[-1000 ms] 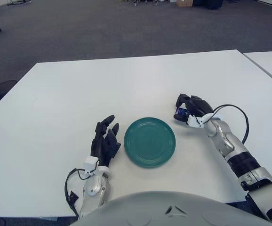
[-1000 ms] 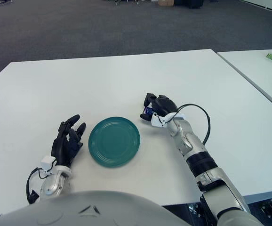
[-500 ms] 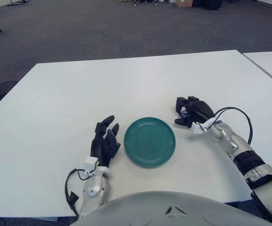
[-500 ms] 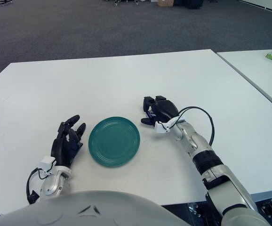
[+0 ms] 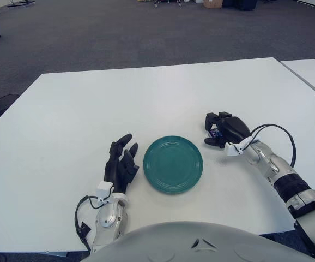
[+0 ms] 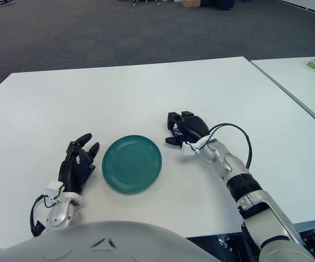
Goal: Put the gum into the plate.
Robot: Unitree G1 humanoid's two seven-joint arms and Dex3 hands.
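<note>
A white bench (image 5: 92,103) is seen from above, with a round green plate (image 5: 173,164) lying flat on it near the front edge; the plate holds nothing. The right robot hand (image 5: 224,130) is placed just to the right of the plate, low over the bench surface, palm down; its dark fingers (image 5: 212,118) are curled around a small blue packet, the gum (image 5: 214,132), of which only a sliver is visible between the fingers; the gum is thus kept outside the plate, just beside its right rim. Whether the gum touches the bench cannot be told. A black cable (image 5: 274,131) is looped from the right wrist over the forearm. The left robot hand (image 5: 121,164) is rested on the bench just left of the plate, apart from its rim; its fingers are loosely extended and slightly spread, pointing away from the robot, and nothing is held in them.
</note>
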